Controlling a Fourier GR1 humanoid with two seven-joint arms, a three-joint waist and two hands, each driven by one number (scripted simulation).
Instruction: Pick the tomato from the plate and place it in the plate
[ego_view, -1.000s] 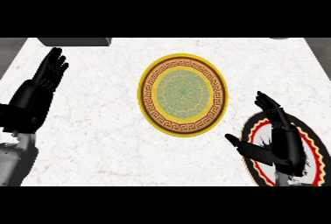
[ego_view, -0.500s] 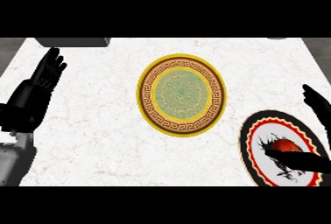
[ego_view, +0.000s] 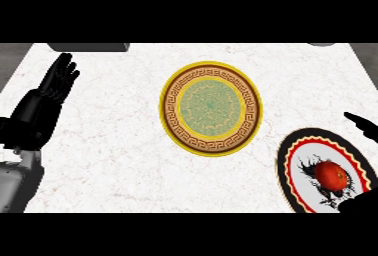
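White marble counter (ego_view: 111, 150), grey object (ego_view: 88, 47) at its far edge.

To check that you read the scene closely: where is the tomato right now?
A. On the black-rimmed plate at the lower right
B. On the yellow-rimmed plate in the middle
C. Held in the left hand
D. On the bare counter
A: the tomato lies on the black-rimmed plate, while the yellow-rimmed plate carries nothing.

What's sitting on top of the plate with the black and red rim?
A red tomato sits on the black-and-red rimmed plate, over a dark painted pattern. The right hand covers the plate's lower right corner, so nothing can be seen there.
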